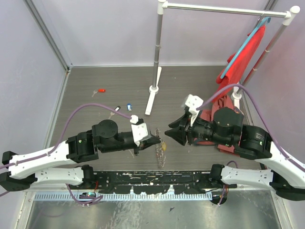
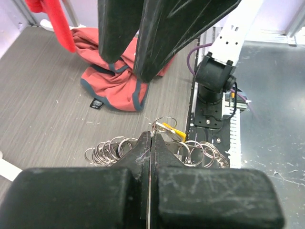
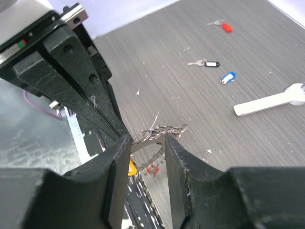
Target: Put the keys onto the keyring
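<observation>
the left gripper [image 2: 151, 143], its black fingers pressed flat together, pinches the keyring [image 2: 110, 150], a thin grey hoop fringed with small silvery loops, held on edge over the grey wood-grain table [image 2: 43, 95]. a yellow key [image 2: 174, 132] sits at the grip. the right gripper [image 3: 147, 152] faces it, scuffed fingers apart (the spiky fringe lies just beyond their tips). a red key [image 3: 227, 27], a black key [image 3: 211, 63] and a blue key [image 3: 229, 77] lie loose on the table, well away.

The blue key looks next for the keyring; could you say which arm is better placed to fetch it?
Right: the right hand is open and free, while the left hand is shut on the keyring.
</observation>
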